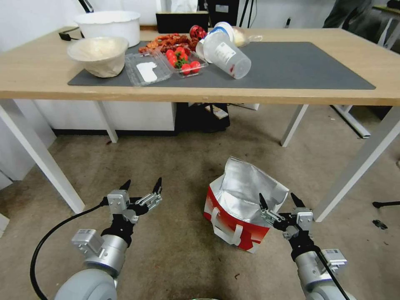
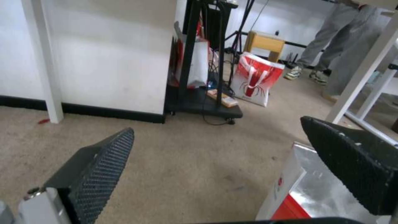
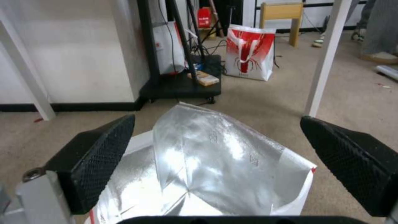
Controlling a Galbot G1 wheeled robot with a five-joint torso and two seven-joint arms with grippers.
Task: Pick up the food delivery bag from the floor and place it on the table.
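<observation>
The food delivery bag (image 1: 243, 206) stands on the floor (image 1: 175, 166) before the table (image 1: 291, 89), white and red with crinkly silver foil lining and white strap handles. My right gripper (image 1: 280, 201) hovers open just above the bag's near right edge; in the right wrist view the foil flap (image 3: 207, 161) lies between and beyond its spread fingers (image 3: 97, 155). My left gripper (image 1: 141, 186) is open over bare carpet to the left of the bag, and the left wrist view catches the bag's corner (image 2: 298, 186) beside one finger (image 2: 352, 158).
On the table's dark grey mat (image 1: 291, 62) sit bowls (image 1: 100, 54), clear trays of red food (image 1: 183, 60) and a tipped plastic tub (image 1: 225, 52). White table legs (image 1: 354, 166) flank the bag. A black cart (image 1: 202, 118) and another red-white bag (image 3: 248, 53) stand behind.
</observation>
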